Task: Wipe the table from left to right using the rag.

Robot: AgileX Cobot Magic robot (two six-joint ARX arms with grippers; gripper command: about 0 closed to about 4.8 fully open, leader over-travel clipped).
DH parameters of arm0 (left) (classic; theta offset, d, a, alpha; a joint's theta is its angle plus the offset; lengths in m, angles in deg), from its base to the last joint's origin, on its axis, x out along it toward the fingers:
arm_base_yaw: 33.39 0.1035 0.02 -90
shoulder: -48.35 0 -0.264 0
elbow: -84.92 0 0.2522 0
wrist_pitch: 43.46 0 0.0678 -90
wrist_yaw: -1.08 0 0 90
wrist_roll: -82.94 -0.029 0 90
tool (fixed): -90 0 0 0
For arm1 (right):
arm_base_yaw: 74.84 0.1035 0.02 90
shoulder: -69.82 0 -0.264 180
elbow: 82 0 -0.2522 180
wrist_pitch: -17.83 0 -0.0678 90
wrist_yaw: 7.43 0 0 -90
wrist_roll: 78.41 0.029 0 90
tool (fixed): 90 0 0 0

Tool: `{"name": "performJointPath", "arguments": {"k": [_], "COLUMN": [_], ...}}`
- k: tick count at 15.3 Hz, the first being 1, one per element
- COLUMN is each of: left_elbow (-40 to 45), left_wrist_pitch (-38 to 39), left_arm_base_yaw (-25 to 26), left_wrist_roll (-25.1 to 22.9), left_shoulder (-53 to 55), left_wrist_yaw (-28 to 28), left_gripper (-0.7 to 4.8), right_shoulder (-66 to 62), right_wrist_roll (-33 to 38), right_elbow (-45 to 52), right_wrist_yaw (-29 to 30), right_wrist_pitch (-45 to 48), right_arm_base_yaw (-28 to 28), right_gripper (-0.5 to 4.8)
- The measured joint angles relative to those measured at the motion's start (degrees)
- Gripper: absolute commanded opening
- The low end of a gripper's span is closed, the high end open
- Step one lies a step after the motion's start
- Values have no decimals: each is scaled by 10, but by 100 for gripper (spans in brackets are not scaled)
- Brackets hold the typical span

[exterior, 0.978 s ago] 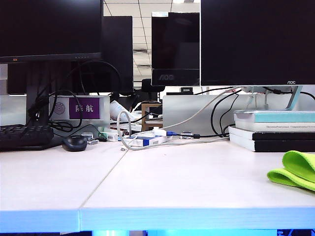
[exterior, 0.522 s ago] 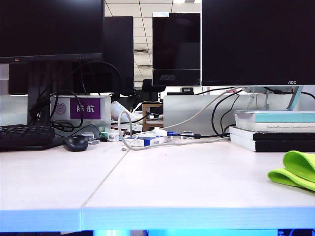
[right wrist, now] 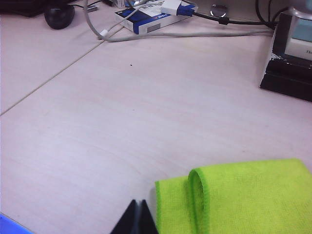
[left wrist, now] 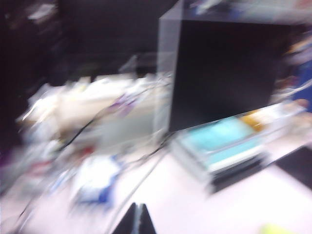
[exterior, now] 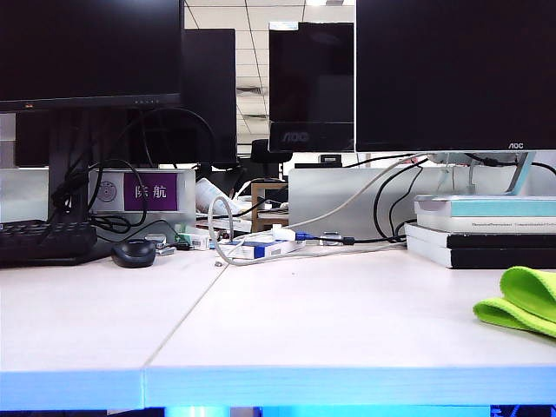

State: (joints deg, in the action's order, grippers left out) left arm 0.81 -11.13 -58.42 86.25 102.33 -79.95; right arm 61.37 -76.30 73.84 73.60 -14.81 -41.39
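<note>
The rag (exterior: 521, 304) is a folded neon yellow-green cloth lying at the far right of the white table (exterior: 330, 321). Neither arm shows in the exterior view. In the right wrist view my right gripper (right wrist: 138, 208) hangs shut and empty well above the table (right wrist: 122, 112). It does not touch the rag (right wrist: 239, 200). The left wrist view is blurred. There my left gripper (left wrist: 138, 212) is shut on nothing, over bare table (left wrist: 195, 204) in front of the books.
A stack of books (exterior: 482, 230) stands at the back right behind the rag. A black mouse (exterior: 133, 253), a keyboard (exterior: 43, 241), a blue-white box with cables (exterior: 261, 248) and monitors (exterior: 452, 74) line the back. A seam (exterior: 187, 313) splits the top.
</note>
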Motion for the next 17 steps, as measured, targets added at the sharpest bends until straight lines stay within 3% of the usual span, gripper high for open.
{"name": "performJointPath", "arguments": {"k": [2, 7, 9, 10, 14, 17], "left_elbow": [217, 464, 522, 583, 631, 666], "left_wrist_pitch": [-14, -90, -104, -99, -100, -102], "left_arm_base_yaw": [94, 161, 186, 238, 284, 283], "left_wrist_roll": [-5, -11, -6, 27, 32, 29], "left_shoulder": [-167, -364, -405, -441, -495, -536], "left_wrist_yaw": [-2, -1, 0, 33, 43, 43], "left_gripper": [-6, -6, -6, -6, -6, -6], "right_shoulder": [0, 0, 0, 0, 0, 0], "right_wrist_roll": [0, 0, 0, 0, 0, 0], "right_elbow": [0, 0, 0, 0, 0, 0], "right_wrist_yaw": [0, 0, 0, 0, 0, 0], "right_wrist_pitch": [0, 0, 0, 0, 0, 0], "right_arm_base_yaw": [0, 0, 0, 0, 0, 0], "right_gripper": [-1, -1, -1, -1, -1, -1]}}
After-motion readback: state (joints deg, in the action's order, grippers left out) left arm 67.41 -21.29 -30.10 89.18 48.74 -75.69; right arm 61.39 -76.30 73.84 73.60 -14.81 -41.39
